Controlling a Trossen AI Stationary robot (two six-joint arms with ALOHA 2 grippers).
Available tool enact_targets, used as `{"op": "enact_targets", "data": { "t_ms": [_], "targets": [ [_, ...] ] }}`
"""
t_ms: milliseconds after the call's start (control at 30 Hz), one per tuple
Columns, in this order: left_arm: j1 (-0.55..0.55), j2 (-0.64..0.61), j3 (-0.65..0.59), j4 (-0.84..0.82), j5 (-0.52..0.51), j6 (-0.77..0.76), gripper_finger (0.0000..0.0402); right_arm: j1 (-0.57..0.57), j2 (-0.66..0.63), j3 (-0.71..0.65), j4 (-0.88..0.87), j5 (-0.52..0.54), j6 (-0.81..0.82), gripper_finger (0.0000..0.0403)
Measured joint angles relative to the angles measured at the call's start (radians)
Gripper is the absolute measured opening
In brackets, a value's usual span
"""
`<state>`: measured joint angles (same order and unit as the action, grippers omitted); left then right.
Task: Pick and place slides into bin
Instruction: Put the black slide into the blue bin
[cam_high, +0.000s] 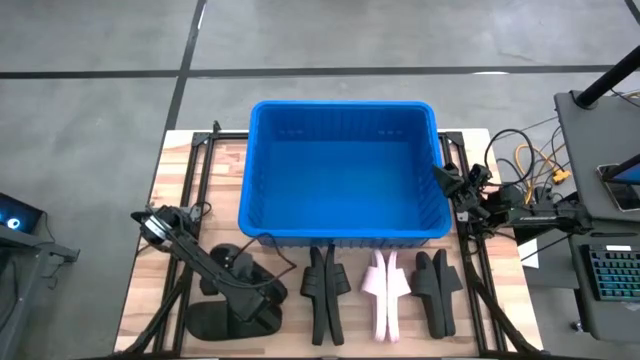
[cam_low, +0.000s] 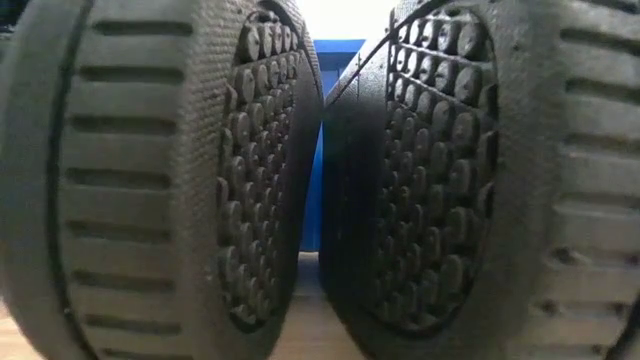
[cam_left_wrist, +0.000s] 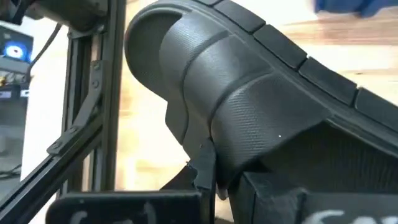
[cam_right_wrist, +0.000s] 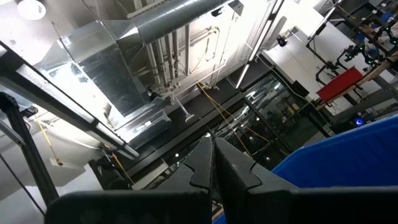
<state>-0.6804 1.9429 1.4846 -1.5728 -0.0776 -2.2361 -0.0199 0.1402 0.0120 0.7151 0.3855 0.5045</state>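
The blue bin (cam_high: 343, 170) stands in the middle of the table. Along the near edge stand a black pair of slides (cam_high: 325, 292), a pink pair (cam_high: 384, 290) and another black pair (cam_high: 437, 288). In the low view two black soles (cam_low: 150, 180) fill the frame. At the near left, my left gripper (cam_high: 262, 292) is shut on a black slide (cam_left_wrist: 249, 106), with another black slide (cam_high: 222, 320) beside it. My right gripper (cam_right_wrist: 212, 163) is shut on nothing at the bin's right side (cam_high: 458, 186), pointing up. My left gripper pinches the edge of the black slide's broad strap (cam_left_wrist: 200, 149) between its two fingers (cam_left_wrist: 203, 174). They come slanting down from the table's left. The strap arches away from the fingers with the sole (cam_left_wrist: 348, 81) behind it. I cannot tell whether the slide is lifted clear.
A black metal frame (cam_high: 200, 170) runs along the table's left and right sides. Cables (cam_high: 525, 165) and a keyboard (cam_high: 612, 272) lie off the right edge. Bare wood (cam_high: 205, 205) shows between the bin and the left frame.
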Motion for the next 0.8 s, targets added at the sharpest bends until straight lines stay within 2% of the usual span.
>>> {"op": "enact_targets", "data": {
  "t_ms": [400, 533, 800],
  "targets": [
    [0.003, -0.045, 0.03, 0.012, -0.151, 0.002, 0.0002, 0.0, 0.0, 0.0, 0.0, 0.0, 0.0, 0.0009],
    [0.007, -0.078, 0.069, 0.014, -0.21, 0.103, 0.0002, 0.0, 0.0, 0.0, 0.0, 0.0, -0.001, 0.0009],
    [0.009, -0.122, 0.176, 0.003, -0.238, 0.362, 0.0002, 0.0, 0.0, 0.0, -0.001, 0.0, -0.008, 0.0009]
  ]
}}
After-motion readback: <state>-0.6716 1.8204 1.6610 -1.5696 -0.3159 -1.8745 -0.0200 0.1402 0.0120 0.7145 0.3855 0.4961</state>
